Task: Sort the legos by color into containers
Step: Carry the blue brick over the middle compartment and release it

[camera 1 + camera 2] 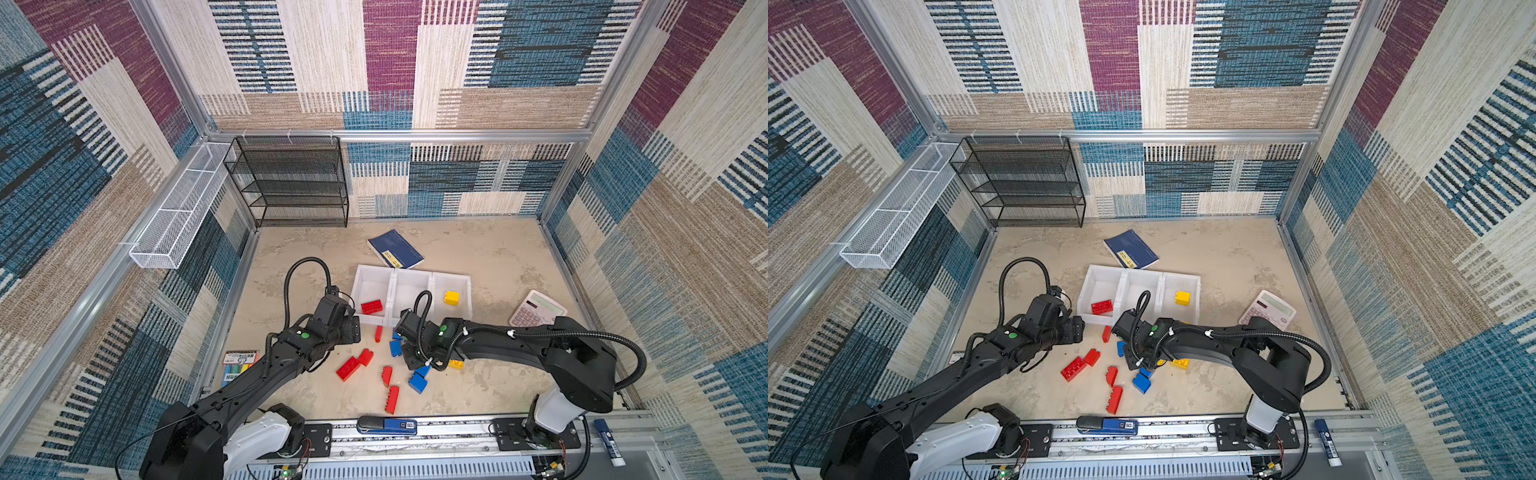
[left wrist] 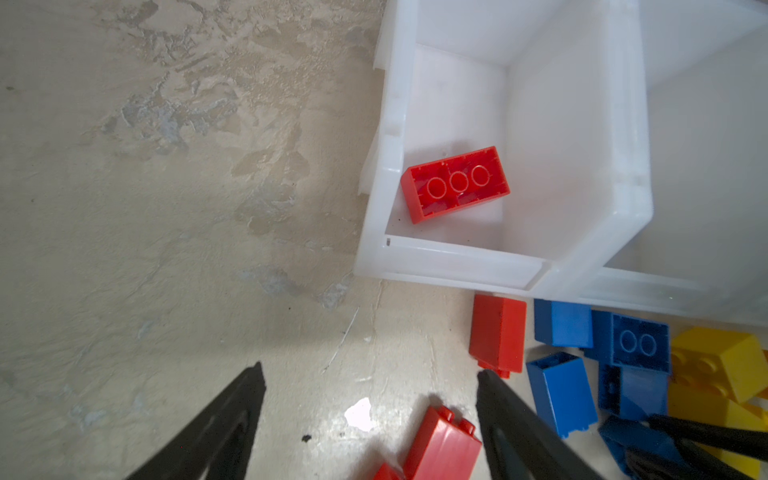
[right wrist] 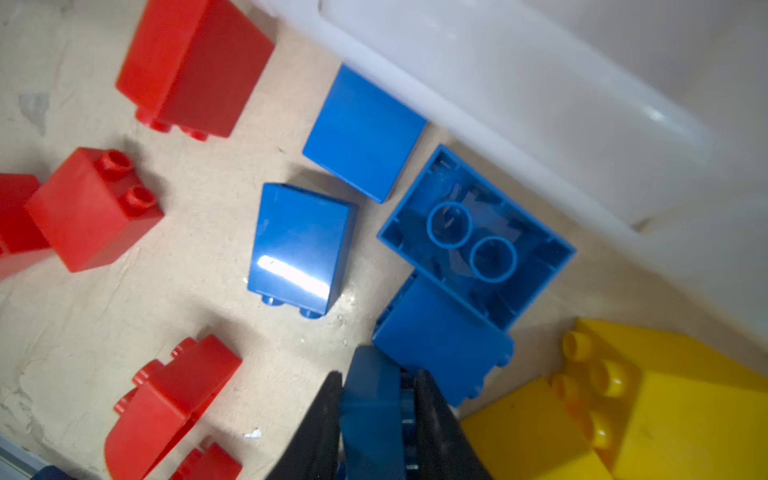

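Item 1: blue brick (image 3: 370, 419), pinched edgewise in the right gripper (image 3: 378, 376), low among loose bricks just before the bins (image 1: 394, 274). Its long side seems to us to run along the fingers, studs facing the right finger. The left gripper (image 2: 370, 370) hangs spread and empty. We judge the narrow pinch may slip, or drag the touching blue neighbour (image 3: 440, 345).

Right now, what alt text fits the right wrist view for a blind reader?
The right gripper is shut on a small blue plastic brick. Beyond it, more blue studded bricks lie on the beige tabletop beside a white plastic bin wall, with red bricks on one side and yellow bricks on the other.
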You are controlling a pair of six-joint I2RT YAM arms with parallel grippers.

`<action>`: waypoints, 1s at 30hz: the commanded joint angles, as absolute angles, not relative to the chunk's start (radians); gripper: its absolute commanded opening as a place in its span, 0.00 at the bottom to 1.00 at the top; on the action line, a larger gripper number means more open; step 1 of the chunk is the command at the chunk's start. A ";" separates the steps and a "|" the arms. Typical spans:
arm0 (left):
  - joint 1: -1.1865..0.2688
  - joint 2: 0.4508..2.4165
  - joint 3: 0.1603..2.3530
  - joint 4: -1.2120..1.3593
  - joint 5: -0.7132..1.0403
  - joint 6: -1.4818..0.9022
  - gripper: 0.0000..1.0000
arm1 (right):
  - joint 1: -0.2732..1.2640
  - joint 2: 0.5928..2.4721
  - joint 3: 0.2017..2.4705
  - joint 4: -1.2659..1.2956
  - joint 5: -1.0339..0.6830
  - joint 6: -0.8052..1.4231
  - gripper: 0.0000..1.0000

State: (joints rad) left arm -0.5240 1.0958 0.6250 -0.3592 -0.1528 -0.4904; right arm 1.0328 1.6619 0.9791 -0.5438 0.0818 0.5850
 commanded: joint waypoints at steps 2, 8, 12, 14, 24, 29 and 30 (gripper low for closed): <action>-0.523 1.104 0.636 -0.340 -0.149 -0.498 0.83 | 1.034 1.670 0.986 -0.545 0.073 0.583 0.30; -0.523 1.117 0.646 -0.348 -0.143 -0.497 0.83 | 1.034 1.661 1.013 -0.566 0.090 0.570 0.28; -0.523 1.114 0.646 -0.350 -0.143 -0.495 0.83 | 1.030 1.651 1.084 -0.612 0.141 0.526 0.28; -0.523 1.115 0.646 -0.352 -0.144 -0.493 0.83 | 1.020 1.656 1.134 -0.636 0.162 0.497 0.28; -0.523 1.115 0.633 -0.357 -0.114 -0.510 0.83 | 0.843 1.708 1.288 -0.599 0.208 0.373 0.28; -0.523 1.109 0.632 -0.374 -0.084 -0.495 0.83 | 0.826 1.772 1.314 -0.599 0.214 0.353 0.28; -0.523 1.106 0.629 -0.376 -0.081 -0.493 0.83 | 0.824 1.776 1.309 -0.593 0.209 0.356 0.29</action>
